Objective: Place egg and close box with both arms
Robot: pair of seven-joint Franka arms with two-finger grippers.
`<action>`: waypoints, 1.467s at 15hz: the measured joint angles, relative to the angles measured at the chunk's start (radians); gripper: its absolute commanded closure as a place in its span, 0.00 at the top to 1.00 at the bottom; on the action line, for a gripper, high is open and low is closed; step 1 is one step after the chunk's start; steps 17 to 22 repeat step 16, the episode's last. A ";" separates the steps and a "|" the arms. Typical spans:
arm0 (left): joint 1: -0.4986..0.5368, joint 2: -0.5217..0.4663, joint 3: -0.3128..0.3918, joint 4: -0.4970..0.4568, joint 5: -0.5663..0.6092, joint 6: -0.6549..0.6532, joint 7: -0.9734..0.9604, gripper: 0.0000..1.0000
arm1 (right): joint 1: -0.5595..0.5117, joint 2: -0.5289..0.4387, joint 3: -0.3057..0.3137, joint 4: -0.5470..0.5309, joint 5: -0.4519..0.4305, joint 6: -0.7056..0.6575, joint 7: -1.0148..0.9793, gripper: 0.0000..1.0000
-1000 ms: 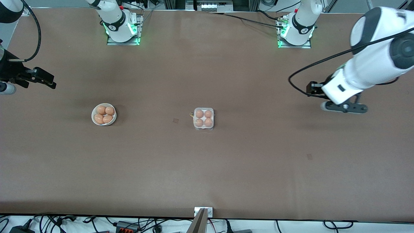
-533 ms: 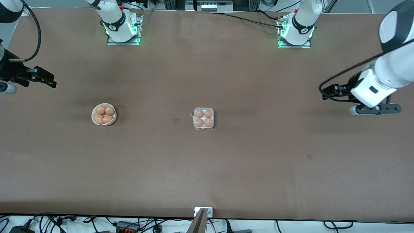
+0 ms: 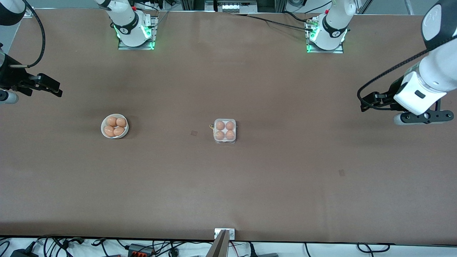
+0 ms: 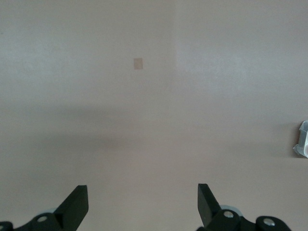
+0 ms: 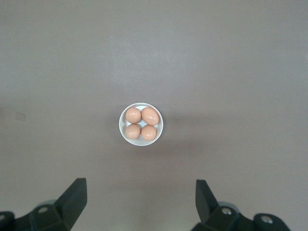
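With both the left gripper [image 4: 139, 209] and right gripper [image 5: 139, 207] spread and empty, press the box [image 3: 224, 131], mid-table, lightly at its thin lid's edge, since it likely flexes over fragile eggs.

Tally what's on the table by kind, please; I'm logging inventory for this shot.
Eggs in the box: 4
Eggs in the bowl: 4
Box: 1
Bowl: 1
Total: 10
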 measured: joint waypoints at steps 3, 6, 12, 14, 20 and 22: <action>0.000 -0.035 -0.001 -0.051 0.000 0.029 0.000 1.00 | 0.000 0.000 0.000 0.000 0.000 0.000 0.000 1.00; 0.000 -0.042 -0.001 -0.056 0.000 0.031 0.009 1.00 | 0.000 0.000 0.000 0.000 0.000 0.000 0.000 1.00; 0.004 -0.042 -0.001 -0.059 0.000 0.031 0.032 1.00 | 0.000 0.000 0.000 0.000 0.000 0.000 0.000 1.00; 0.004 -0.042 -0.001 -0.059 0.000 0.031 0.032 1.00 | 0.000 0.000 0.000 0.000 0.000 0.000 0.000 1.00; 0.005 -0.042 -0.001 -0.059 0.000 0.031 0.032 1.00 | 0.000 0.000 0.000 0.000 0.000 0.000 0.000 1.00; 0.005 -0.042 -0.001 -0.059 0.000 0.031 0.032 1.00 | 0.000 0.000 0.000 0.000 0.000 0.000 0.000 1.00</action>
